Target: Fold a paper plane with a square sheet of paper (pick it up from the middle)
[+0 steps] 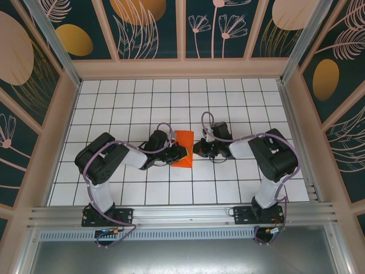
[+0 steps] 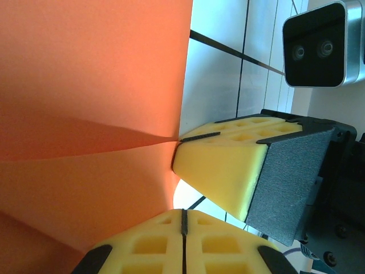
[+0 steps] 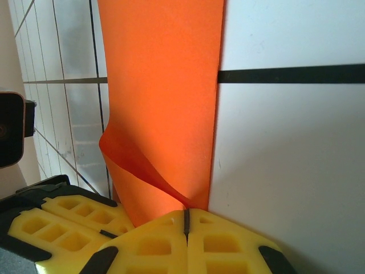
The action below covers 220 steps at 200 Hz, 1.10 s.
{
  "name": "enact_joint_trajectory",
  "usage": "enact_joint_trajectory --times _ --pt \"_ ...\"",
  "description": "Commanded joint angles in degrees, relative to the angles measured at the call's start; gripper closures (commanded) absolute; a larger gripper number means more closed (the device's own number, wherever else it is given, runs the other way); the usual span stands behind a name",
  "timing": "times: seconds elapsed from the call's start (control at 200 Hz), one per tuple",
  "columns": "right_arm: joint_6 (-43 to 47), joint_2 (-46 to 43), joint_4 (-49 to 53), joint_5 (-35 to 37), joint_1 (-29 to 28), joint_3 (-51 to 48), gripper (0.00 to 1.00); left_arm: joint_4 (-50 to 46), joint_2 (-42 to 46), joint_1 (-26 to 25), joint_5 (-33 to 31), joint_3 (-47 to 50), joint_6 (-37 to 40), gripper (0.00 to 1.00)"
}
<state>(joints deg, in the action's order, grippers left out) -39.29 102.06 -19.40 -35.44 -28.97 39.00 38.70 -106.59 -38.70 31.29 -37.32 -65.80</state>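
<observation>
The square sheet of paper [image 1: 183,141] is seen near the middle of the white gridded bench [image 1: 142,97], between the two arms. It is no longer flat. In the top view it appears as a narrow upright strip with a darker, folded lower end.

The left gripper [image 1: 175,154] is laid against the strip's lower left edge. The right gripper [image 1: 199,149] is brought up to its right edge, so the two grippers are set just beside each other with the paper between them.

In the left wrist view, the left gripper [image 2: 182,214] is shown with its yellow fingers [image 2: 142,245] pressed together, leaving only a thin dark seam. The paper [image 2: 91,68] is drawn down to the top of that seam and appears to be pinched there. The tip of the right gripper [image 2: 182,140] is seen touching the sheet where a sharp crease ends.

In the right wrist view, the right gripper [image 3: 186,213] is likewise closed to a single seam. The near corner of the paper [image 3: 165,85] is held in it, and a curled flap is raised from the bench just above. The far part of the sheet is left lying flat on the tiles. The left gripper [image 3: 107,233] is seen close by at the lower left, its fingers also pressed together against the sheet's edge.
</observation>
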Motion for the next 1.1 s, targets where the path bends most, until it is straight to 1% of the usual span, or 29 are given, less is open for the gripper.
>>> enact_joint_trajectory --times 0.0,0.18,0.375,1.096 --pt "1.1 0.9 0.7 1.5 0.4 1.3 0.99 -0.6 -1.0 -0.1 0.8 -1.0 0.6 0.92" --pt "1.5 0.3 1.3 1.5 0.4 1.4 0.99 -1.7 1.3 -0.1 0.4 -1.4 1.3 0.92" --pt "2.1 -0.6 1.8 1.8 0.4 1.3 0.99 -7.3 3.8 -0.1 -3.2 -2.1 4.2 0.92" --pt "2.5 -0.3 3.0 2.9 0.3 2.1 0.99 -7.5 0.2 -0.1 -1.7 -3.3 4.1 0.92"
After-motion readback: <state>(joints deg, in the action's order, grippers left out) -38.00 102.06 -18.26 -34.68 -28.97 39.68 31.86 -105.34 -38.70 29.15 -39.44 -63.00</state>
